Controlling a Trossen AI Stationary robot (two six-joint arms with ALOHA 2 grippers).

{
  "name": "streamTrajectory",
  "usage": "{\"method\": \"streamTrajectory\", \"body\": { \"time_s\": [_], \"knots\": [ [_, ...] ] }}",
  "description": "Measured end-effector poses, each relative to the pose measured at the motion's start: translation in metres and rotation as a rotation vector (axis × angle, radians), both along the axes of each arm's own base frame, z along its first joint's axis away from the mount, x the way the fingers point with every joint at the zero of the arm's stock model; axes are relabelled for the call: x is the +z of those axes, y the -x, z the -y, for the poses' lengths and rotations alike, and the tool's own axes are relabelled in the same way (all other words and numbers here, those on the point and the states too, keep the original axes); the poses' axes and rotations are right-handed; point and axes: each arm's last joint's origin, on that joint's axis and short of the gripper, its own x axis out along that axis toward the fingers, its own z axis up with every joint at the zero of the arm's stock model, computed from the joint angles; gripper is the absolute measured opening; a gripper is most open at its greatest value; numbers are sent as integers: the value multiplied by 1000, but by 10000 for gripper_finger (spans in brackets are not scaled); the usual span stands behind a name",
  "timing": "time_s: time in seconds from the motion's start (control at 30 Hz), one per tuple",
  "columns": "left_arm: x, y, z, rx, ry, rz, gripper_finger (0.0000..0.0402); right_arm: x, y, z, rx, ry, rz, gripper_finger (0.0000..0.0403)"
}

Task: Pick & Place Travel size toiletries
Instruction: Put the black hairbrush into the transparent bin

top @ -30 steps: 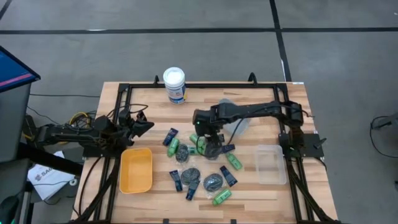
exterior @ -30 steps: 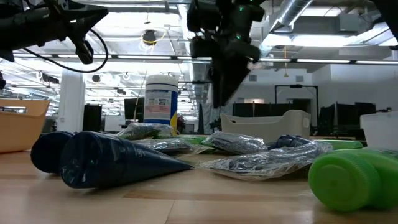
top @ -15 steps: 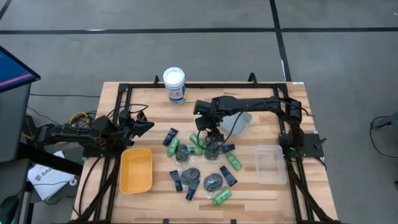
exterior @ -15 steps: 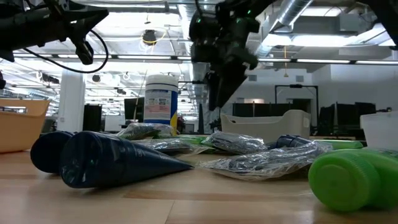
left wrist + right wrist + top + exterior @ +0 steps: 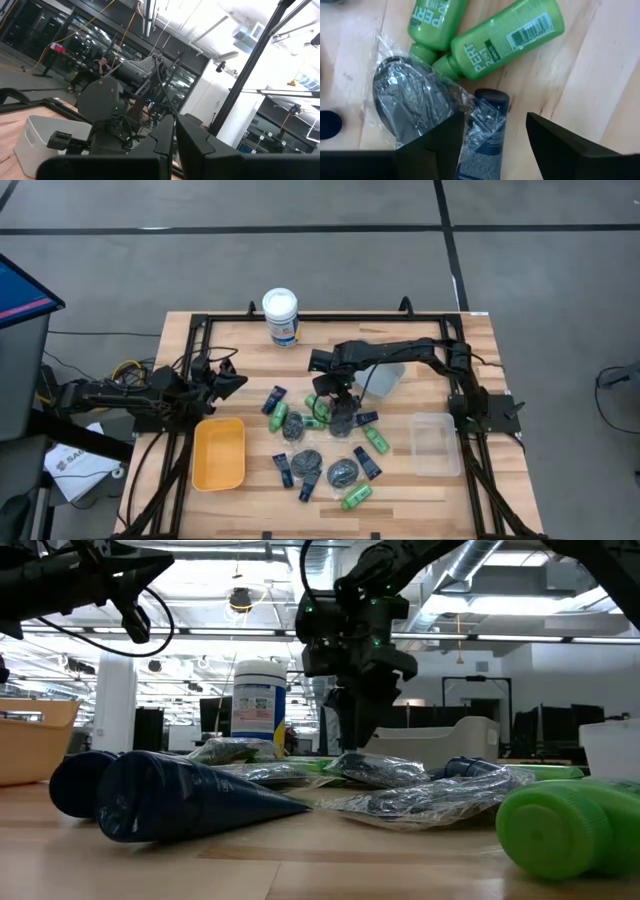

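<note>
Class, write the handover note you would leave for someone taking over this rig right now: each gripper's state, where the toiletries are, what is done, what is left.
Right gripper: open, low over the pile, straddling a wrapped navy tube beside a wrapped grey tin and two green bottles. Nothing held.
Left gripper: shut, empty, waiting above the yellow bin.
Toiletries: all loose mid-table.
Done: nothing shows in the yellow bin or the clear container.
Left: grasp the tube, then place every item.

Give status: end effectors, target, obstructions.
Right end effector open, straddling navy tube. Left end effector shut, parked above yellow bin. Wrapped tin crowds tube.
</note>
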Motion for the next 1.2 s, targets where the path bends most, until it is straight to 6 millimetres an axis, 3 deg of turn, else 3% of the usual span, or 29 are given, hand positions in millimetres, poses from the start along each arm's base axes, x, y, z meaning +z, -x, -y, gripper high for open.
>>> {"method": "streamTrajectory", "body": {
  "time_s": [0.77, 1.0, 1.2],
  "knots": [
    [0, 0, 0, 0, 0, 4, 14, -13, 1, 3, -13, -34, -55, 177],
    [0, 0, 0, 0, 0, 4, 14, -1, 8, 7, -152, -70, -185, 176],
    [0, 0, 0, 0, 0, 3, 14, 9, 17, 8, -309, -123, -317, 204]
  ]
}}
